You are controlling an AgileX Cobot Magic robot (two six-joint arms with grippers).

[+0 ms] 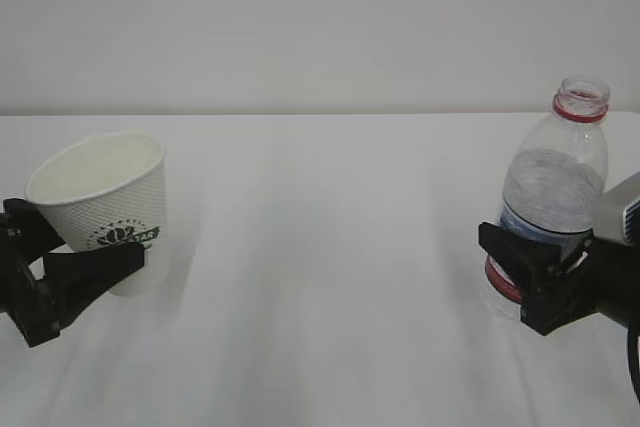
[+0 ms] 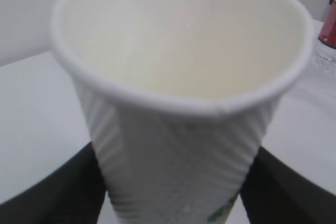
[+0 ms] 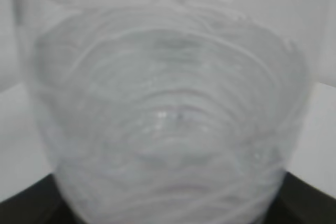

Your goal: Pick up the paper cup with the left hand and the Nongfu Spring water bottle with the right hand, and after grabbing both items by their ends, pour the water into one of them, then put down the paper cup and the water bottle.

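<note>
Separation is what my next move turns on: the small white tapered paper cup [image 1: 100, 207] sits far left, tilted with its mouth up and leftward, while the clear ribbed Nongfu Spring water bottle [image 1: 552, 197] stands upright far right, uncapped, well apart across the white table [image 1: 320, 277]. My left hand [image 1: 85, 262] clamps the cup's lower end at a wide spread; my right hand [image 1: 535, 272] grips the bottle near its base. I count one cup, one bottle, two grippers.
</note>
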